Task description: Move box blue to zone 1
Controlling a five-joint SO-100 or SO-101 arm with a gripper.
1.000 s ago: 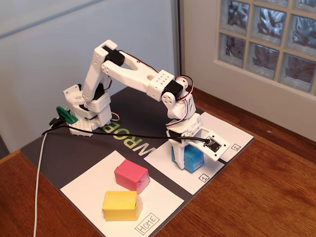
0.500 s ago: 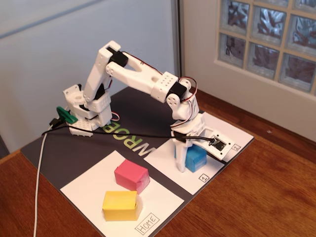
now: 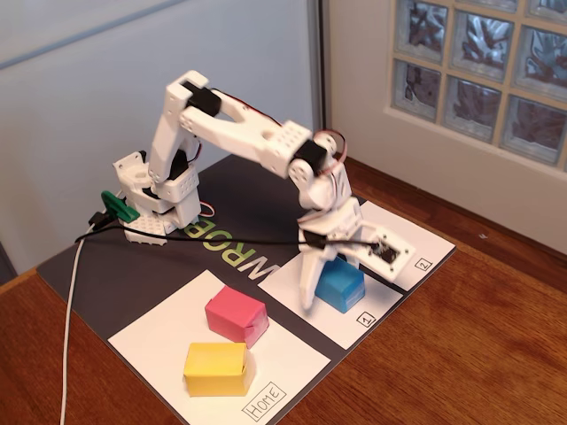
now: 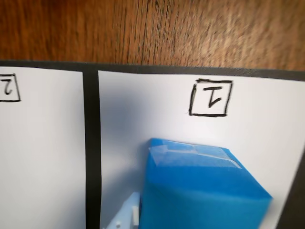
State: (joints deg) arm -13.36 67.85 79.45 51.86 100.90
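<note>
blue box [image 3: 340,285] | sits on zone 1 sheet [image 3: 292,285], near its "1" mark | my hand [image 3: 324,288] open, fingers straddling it

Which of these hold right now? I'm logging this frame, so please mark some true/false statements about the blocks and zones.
1. The blue box rests on zone 1. True.
2. The pink block sits in zone 2. False: it lies on the Home sheet.
3. The yellow block shares that sheet with the pink one. True.
4. The gripper is shut on the blue box. False: its fingers stand spread around it.
</note>
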